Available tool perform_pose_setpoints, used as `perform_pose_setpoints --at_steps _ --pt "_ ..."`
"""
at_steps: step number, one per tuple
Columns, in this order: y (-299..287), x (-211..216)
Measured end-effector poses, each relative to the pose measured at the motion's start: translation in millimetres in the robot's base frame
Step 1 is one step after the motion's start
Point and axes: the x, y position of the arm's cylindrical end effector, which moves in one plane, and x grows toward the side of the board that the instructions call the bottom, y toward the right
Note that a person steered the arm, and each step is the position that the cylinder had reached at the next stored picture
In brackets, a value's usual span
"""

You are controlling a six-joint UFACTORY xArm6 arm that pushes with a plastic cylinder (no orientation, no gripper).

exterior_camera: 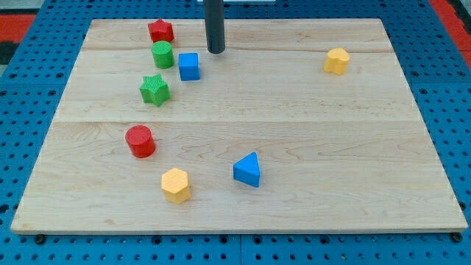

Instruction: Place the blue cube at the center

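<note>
The blue cube [189, 66] sits on the wooden board [309, 132] in the upper left part of the view. My tip [215, 51] is just to the cube's upper right, a small gap away, not touching it. A green cylinder [163, 54] stands right beside the cube on its left.
A red star-like block [160, 31] lies at the top left, a green star block [154, 90] below the cylinder. A red cylinder [140, 141], a yellow hexagonal block [176, 185] and a blue triangular block [248, 170] lie lower down. A yellow block [336, 61] is at upper right.
</note>
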Motion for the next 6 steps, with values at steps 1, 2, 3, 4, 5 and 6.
perform_pose_setpoints --at_steps 1,2,3,4,5,6 --pt "-51 0" --pt "-66 10" --pt "-60 34" --pt "-46 53" --pt "-10 77" --pt "20 101"
